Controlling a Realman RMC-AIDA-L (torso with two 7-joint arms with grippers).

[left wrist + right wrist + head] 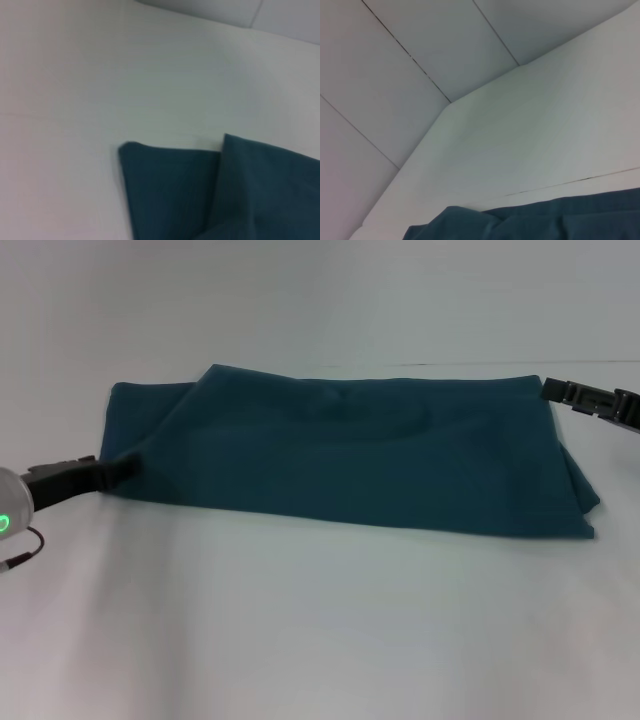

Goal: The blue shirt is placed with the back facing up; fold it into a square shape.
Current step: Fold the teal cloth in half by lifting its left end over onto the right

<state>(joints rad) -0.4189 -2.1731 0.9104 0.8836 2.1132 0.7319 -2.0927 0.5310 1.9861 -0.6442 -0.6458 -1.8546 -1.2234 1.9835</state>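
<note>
The blue shirt (380,460) lies on the white table (320,640) as a long, wide band, plain side up, with layered edges at its right end. My left gripper (128,466) is at the shirt's left edge, opening, and a crease runs up from there toward the far edge. At the far right corner of the shirt is my right gripper (547,390), open and clear of the cloth. The left wrist view shows a folded corner of the blue shirt (225,200). Only a rumpled edge of the blue shirt (545,220) shows in the right wrist view.
White table surface stretches in front of the shirt and to both sides. A pale panelled wall (420,50) rises behind the table's far edge.
</note>
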